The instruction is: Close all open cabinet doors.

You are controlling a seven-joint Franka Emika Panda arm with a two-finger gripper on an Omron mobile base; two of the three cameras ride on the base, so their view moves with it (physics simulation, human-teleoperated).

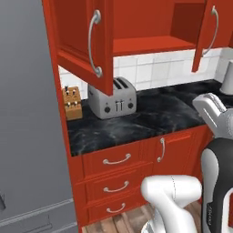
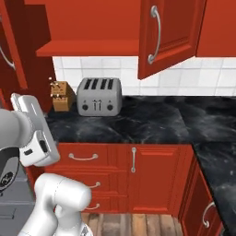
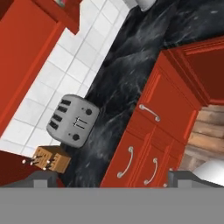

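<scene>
Two red cabinet doors of the wall cabinet stand open. The left door swings out above the toaster, its silver handle facing me. The right door hangs open at the far right, and the bare shelf shows between them. In the right base view they are the right door and the left door at the picture's edge. My gripper is open with nothing between its widely spaced fingertips. It is held low in front of the counter, well below the doors.
A silver toaster and a wooden knife block stand on the black counter. A white object sits at the far right. Below are red drawers and a low door. A grey fridge stands to the left.
</scene>
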